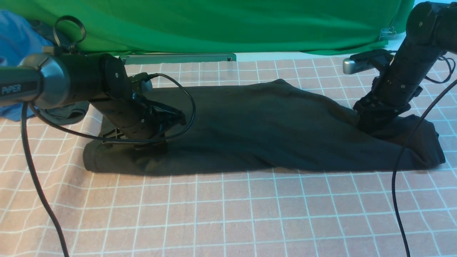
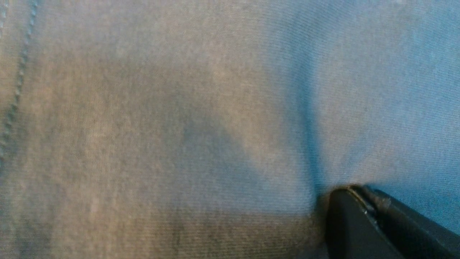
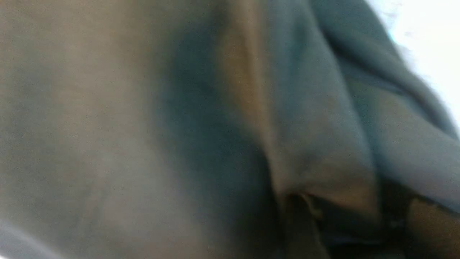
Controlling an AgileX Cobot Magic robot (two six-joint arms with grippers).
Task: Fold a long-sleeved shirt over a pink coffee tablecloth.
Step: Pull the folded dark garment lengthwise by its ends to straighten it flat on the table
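The black long-sleeved shirt (image 1: 264, 128) lies as a long folded band across the pink coffee tablecloth (image 1: 228, 214). My left gripper (image 1: 153, 142) presses down on the band's left end. In the left wrist view its jaws (image 2: 354, 194) are shut, and the shirt cloth (image 2: 179, 126) puckers toward the tips. My right gripper (image 1: 371, 130) is down on the bunched right end. The right wrist view is blurred. There the gripper (image 3: 348, 223) has its dark fingers apart, with a fold of shirt (image 3: 323, 172) lying between them.
A green backdrop (image 1: 228, 25) hangs along the far edge above a grey bar (image 1: 178, 58). A blue garment (image 1: 14, 43) lies at the far left. Black cables trail over the near cloth at left (image 1: 35, 185) and right (image 1: 398, 200).
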